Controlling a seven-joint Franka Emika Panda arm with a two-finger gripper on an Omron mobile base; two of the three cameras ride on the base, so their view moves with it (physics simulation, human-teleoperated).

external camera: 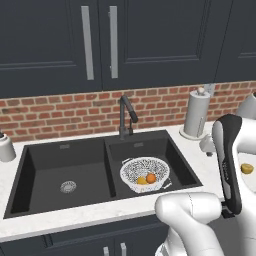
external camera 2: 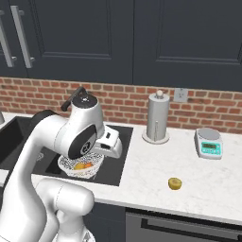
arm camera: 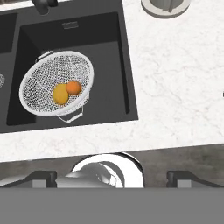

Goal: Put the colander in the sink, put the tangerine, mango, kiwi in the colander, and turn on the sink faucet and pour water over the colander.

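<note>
The white speckled colander (external camera: pixel 145 170) sits in the right basin of the black sink (external camera: pixel 60 165). Inside it lie the yellow-orange mango (external camera: pixel 142 180) and the deep orange tangerine (external camera: pixel 151 177), side by side. In the hand view the colander (arm camera: pixel 48 78) is at the left, holding the mango (arm camera: pixel 60 94) and tangerine (arm camera: pixel 73 87). The kiwi (external camera 2: pixel 175 183) lies alone on the marble counter, well right of the sink. My gripper (arm camera: pixel 113 178) hangs open and empty above the counter's front edge, just right of the basin. The black sink faucet (external camera: pixel 125 116) stands behind the divider; no water is running.
A paper towel holder (external camera 2: pixel 158 118) stands on the counter behind the sink's right corner. A small kitchen scale (external camera 2: pixel 209 143) sits further right by the brick wall. A grey canister (external camera: pixel 6 147) is left of the sink. Dark cabinets hang overhead.
</note>
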